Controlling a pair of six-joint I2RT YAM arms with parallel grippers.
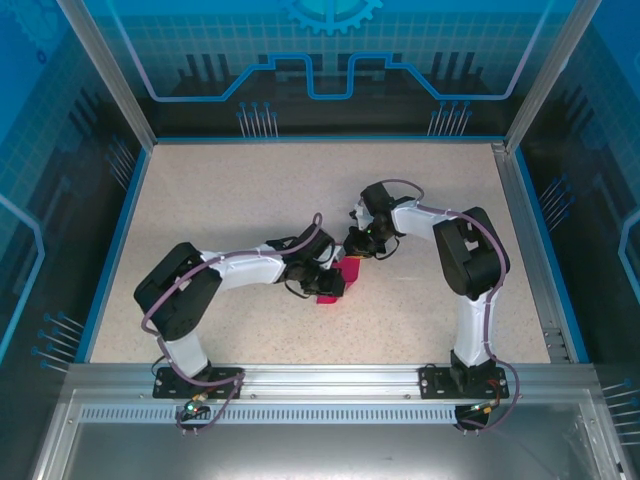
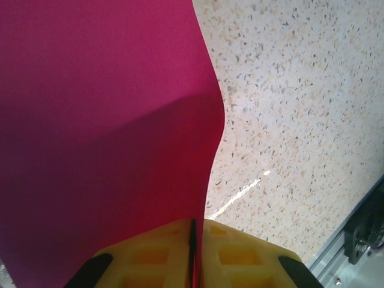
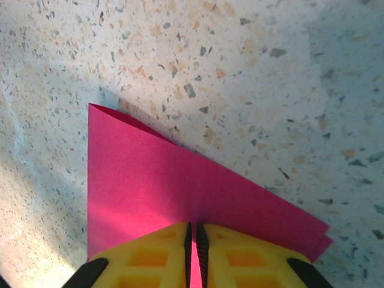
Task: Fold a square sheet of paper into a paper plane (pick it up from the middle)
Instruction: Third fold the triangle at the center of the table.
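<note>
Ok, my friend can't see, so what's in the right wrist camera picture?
The right gripper is slightly open on the near edge of a pink sheet of paper, pressing on it with its yellow fingers. The paper looks folded, two layers at its corners, with a speckled table behind it.

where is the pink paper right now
In the top view the pink paper is near the middle of the table, held by the left gripper, with the right gripper slightly open on top of it.
</note>
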